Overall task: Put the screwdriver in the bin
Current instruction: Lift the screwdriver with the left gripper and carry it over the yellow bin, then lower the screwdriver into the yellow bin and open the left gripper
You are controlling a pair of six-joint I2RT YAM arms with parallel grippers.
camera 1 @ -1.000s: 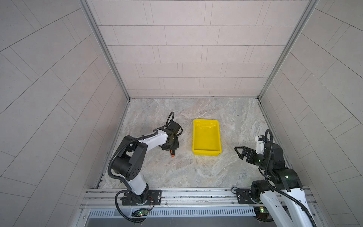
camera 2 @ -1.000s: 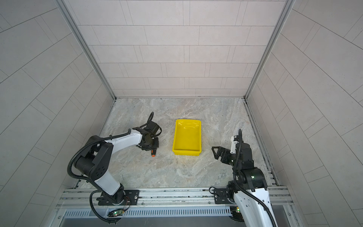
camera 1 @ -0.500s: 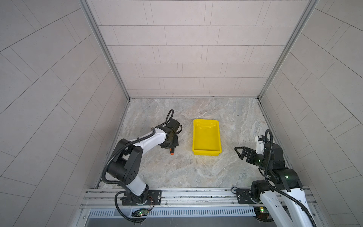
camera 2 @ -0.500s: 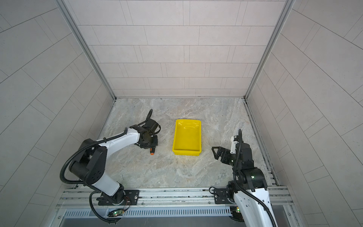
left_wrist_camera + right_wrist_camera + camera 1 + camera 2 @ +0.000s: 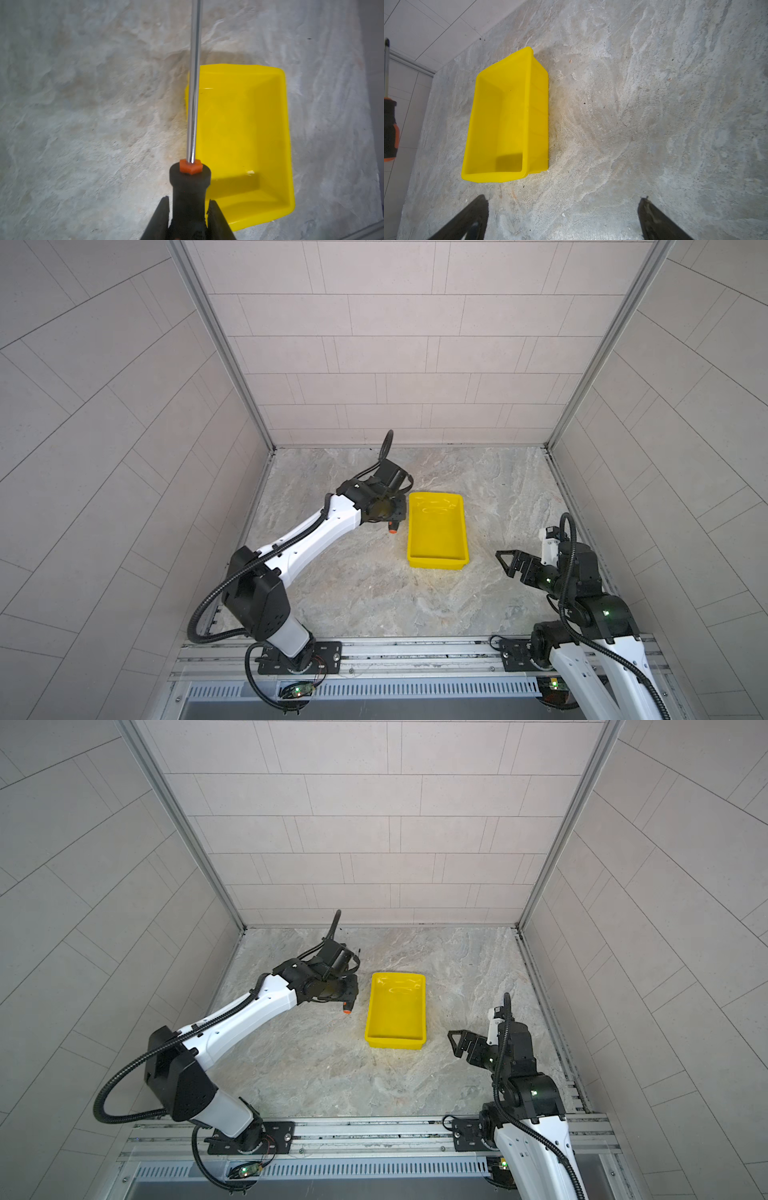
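Left wrist view: left gripper clamped on the black handle of the screwdriver, fingers tight on both sides, chrome shaft running straight out from the jaws and crossing one long rim of the bin. In both top views only the orange butt of the screwdriver shows past the gripper, just beside the bin at its 9 o'clock, outside the rim — height above the marble table cannot be told. Right gripper sits at the bin's 4 o'clock, well apart from it — fingers spread wide, pointing toward the bin.
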